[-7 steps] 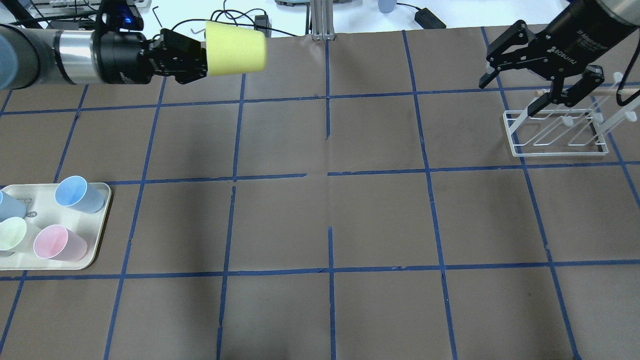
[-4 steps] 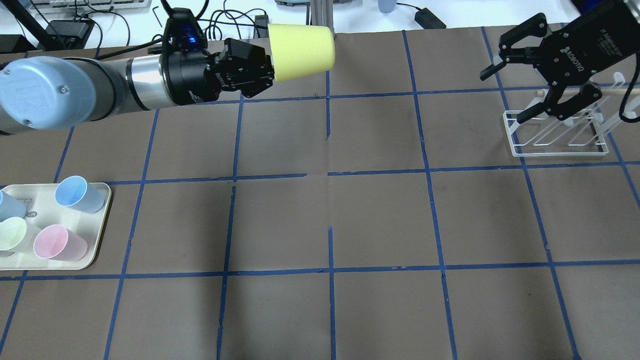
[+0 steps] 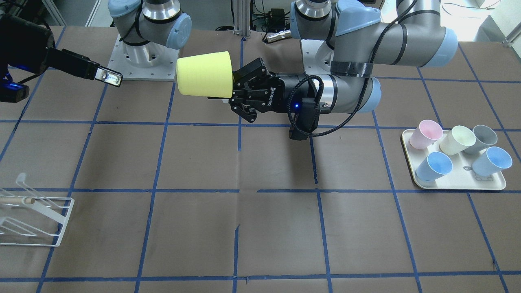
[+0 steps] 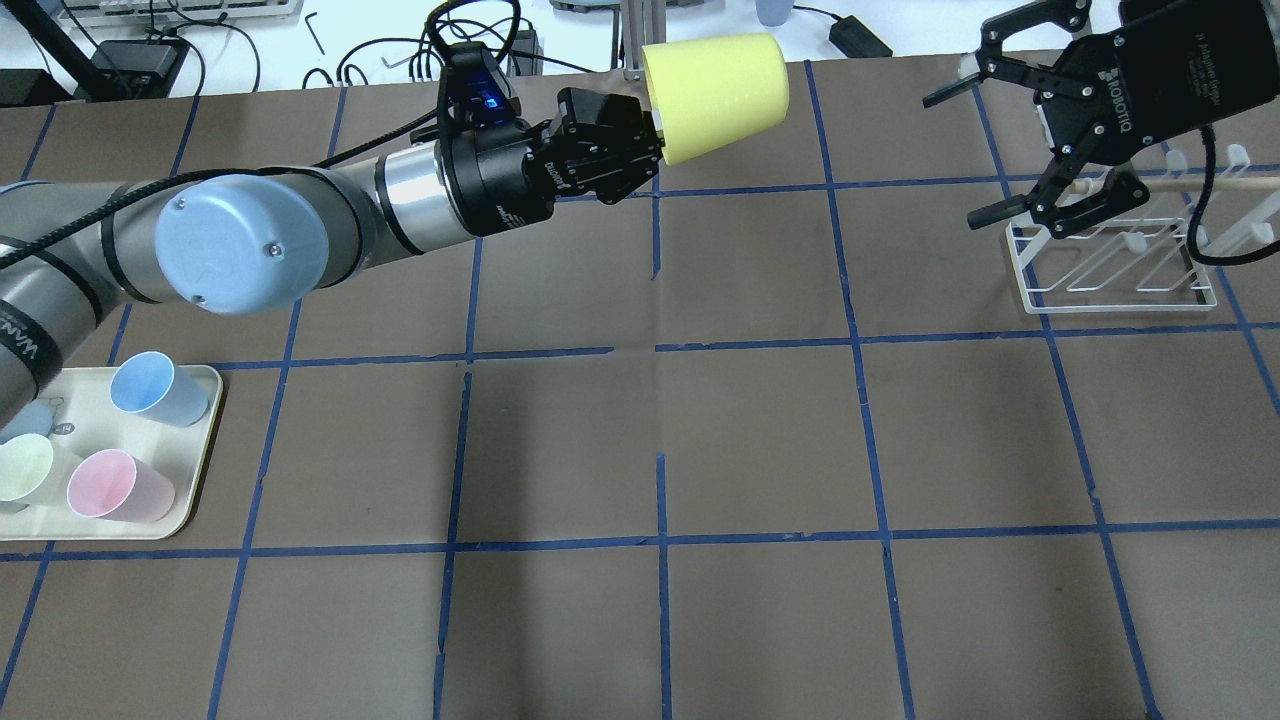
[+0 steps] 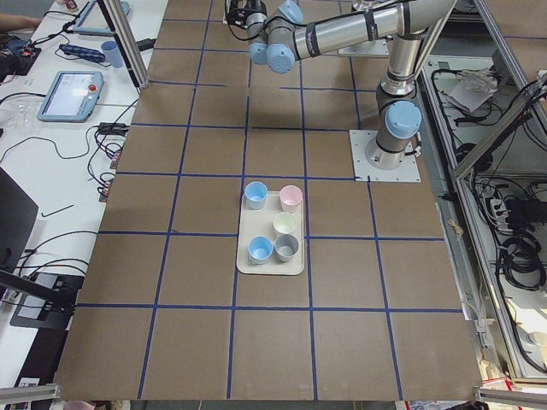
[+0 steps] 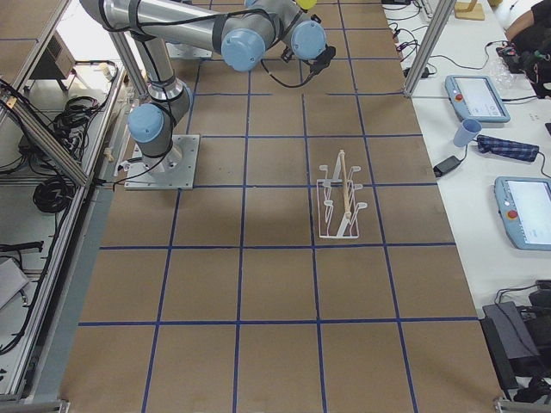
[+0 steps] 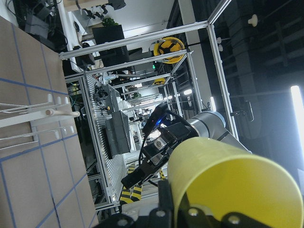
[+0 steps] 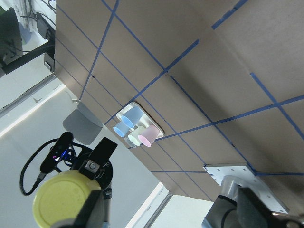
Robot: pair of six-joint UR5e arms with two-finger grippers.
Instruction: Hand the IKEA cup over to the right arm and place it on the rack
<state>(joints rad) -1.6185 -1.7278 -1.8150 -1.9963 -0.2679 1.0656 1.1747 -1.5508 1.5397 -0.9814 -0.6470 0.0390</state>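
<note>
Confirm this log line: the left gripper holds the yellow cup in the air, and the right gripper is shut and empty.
One thing is wrong. The right gripper is open, not shut: the overhead exterior view shows its fingers spread wide with nothing between them. The rest stands: the left gripper holds the yellow cup in the air.

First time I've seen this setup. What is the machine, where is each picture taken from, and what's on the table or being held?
The machine is two robot arms, a left arm and a right arm, at a brown table with blue tape lines. One camera looks down from behind them, one faces them, two look along the table from its ends, and one rides on each wrist. The left tool is shut on the yellow IKEA cup, held sideways. The right tool is open, raised on the side where the white wire rack stands. A cream tray on the other side carries five pastel cups.
</note>
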